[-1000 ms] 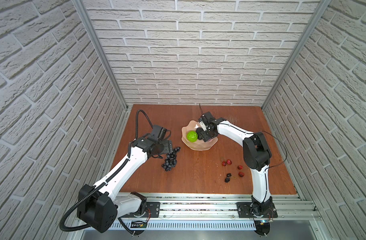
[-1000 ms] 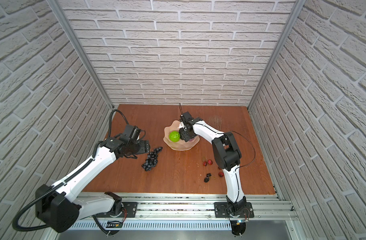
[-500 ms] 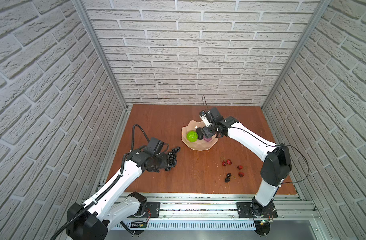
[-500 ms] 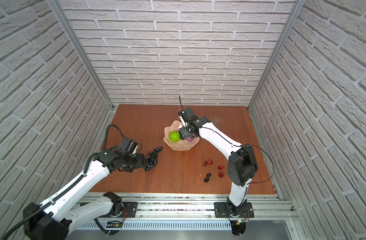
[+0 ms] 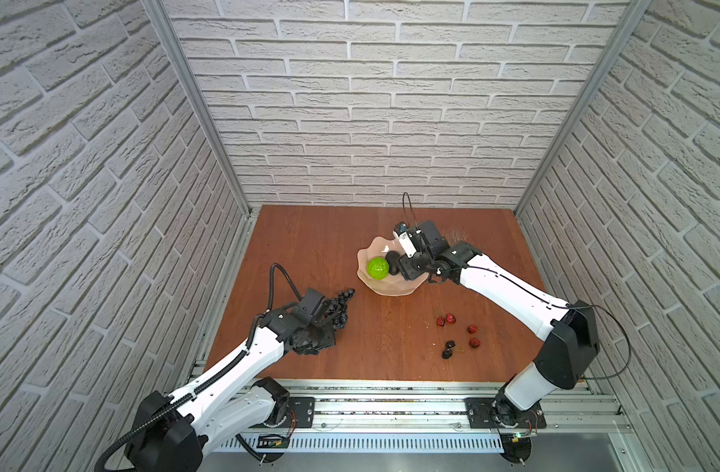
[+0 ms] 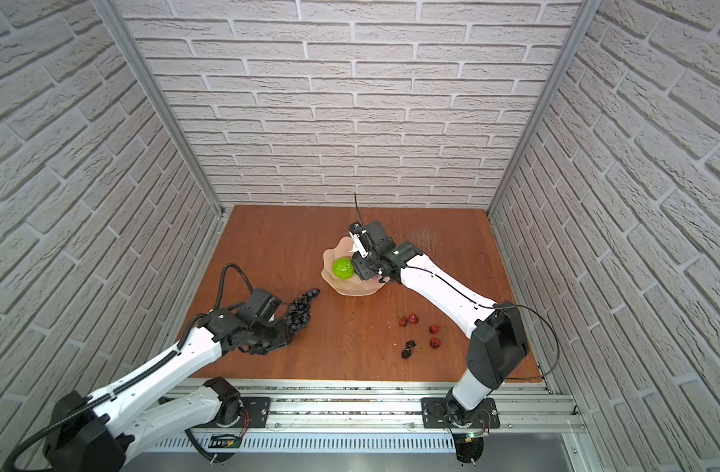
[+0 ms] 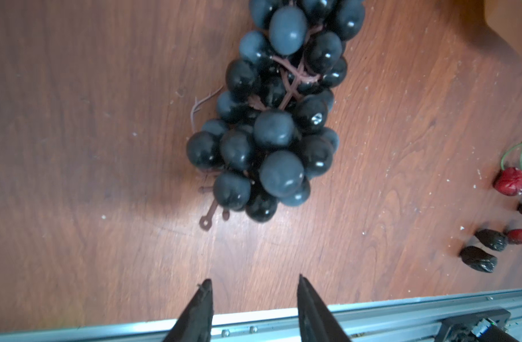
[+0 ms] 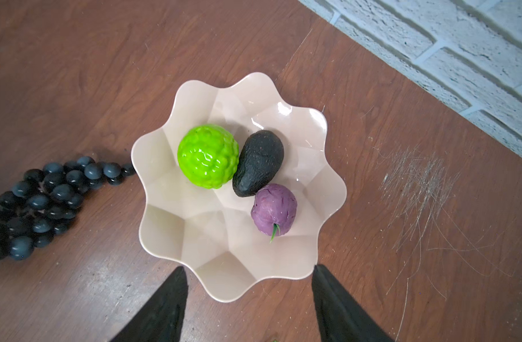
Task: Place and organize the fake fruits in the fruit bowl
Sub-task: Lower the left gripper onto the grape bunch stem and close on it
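The bowl (image 8: 194, 234) is a shallow, glossy, pale pink dish with faceted walls and a wavy scalloped rim. It stands toward the back of the reddish wood-grain counter (image 5: 309, 245). Three fruits lie in it. A shiny, bumpy, lime-green ball (image 8: 208, 155) touches a matte, pebbly black avocado (image 8: 258, 163). A small, dull, lumpy purple fruit (image 8: 274, 208) with a green stem stub rests against one end of the avocado.

The grapes (image 7: 271, 118) are smooth, round, blue-black beads on a brown plastic stem. The bunch lies on the counter outside the bowl, with its tip just beside the rim. Small, wrinkled red cherries (image 5: 472, 329) sit scattered on the counter, well apart from the bowl. Dark, shrivelled cherries (image 5: 448, 349) with thin stems lie just beside them.

The left gripper (image 7: 254, 284) has black tapering fingers. They are spread with nothing between them, low over the counter and just short of the end of the bunch away from the bowl. The right gripper (image 8: 248, 268) is spread wide and empty. It hangs over one edge of the bowl's rim and touches none of the fruit.
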Robot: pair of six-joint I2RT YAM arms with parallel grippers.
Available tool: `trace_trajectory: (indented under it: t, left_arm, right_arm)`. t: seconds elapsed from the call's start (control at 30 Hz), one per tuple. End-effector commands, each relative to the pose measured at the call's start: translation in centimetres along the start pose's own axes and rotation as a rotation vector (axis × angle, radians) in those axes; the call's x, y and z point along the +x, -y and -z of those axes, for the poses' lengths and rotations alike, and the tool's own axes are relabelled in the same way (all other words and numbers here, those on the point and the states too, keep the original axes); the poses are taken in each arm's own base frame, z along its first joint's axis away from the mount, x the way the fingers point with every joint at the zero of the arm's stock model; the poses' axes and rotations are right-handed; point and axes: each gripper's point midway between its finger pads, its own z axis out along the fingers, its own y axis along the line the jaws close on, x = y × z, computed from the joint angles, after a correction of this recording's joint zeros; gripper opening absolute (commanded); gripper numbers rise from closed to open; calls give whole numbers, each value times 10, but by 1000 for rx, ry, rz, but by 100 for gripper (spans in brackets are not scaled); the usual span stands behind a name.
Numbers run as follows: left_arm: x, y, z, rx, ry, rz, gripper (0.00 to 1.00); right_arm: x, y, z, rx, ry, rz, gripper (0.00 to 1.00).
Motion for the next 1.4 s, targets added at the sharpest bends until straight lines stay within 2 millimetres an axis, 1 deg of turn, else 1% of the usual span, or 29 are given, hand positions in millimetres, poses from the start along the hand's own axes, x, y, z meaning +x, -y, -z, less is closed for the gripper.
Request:
trace_trajectory:
  t: [0.0, 0.23, 0.33, 0.5, 0.57, 0.73, 0.83, 0.9, 1.13, 1.23, 1.27, 1.33, 1.37]
  left_arm:
    - [-8, 0, -11, 10, 26, -13, 46]
    - [-21, -9, -28, 17, 44, 11, 41]
    - [-27, -6, -32, 33, 56, 8, 38]
    - [-34, 0, -35, 43, 61, -6, 29]
    - [-36, 0, -35, 44, 68, -11, 26]
    - [-40, 2, -29, 52, 95, -12, 13]
    - [-41, 4, -23, 65, 109, -6, 9]
    - [-42, 4, -18, 66, 121, -4, 0]
    - [-44, 7, 0, 77, 150, -7, 0]
    - [-43, 5, 5, 71, 155, -1, 0]
    - [-43, 2, 7, 60, 159, 5, 5]
    - [-41, -3, 12, 40, 164, 22, 10]
    - [-39, -6, 13, 32, 165, 29, 18]
  right_arm:
    - [0, -5, -3, -18, 8, -20, 67]
    - [5, -12, -15, -32, -40, -5, 66]
    - [5, -16, -19, -34, -49, 0, 65]
    - [8, -19, -24, -36, -66, 9, 65]
    - [8, -20, -24, -33, -67, 13, 65]
    - [10, -22, -24, -36, -63, 13, 64]
    - [11, -25, -24, -43, -62, 13, 64]
    - [12, -26, -25, -46, -64, 14, 64]
    - [13, -29, -23, -49, -53, 17, 64]
    - [13, -28, -21, -49, -47, 16, 64]
    - [13, -28, -20, -48, -45, 16, 64]
    - [14, -28, -18, -50, -41, 16, 64]
    - [14, -28, -17, -49, -37, 17, 64]
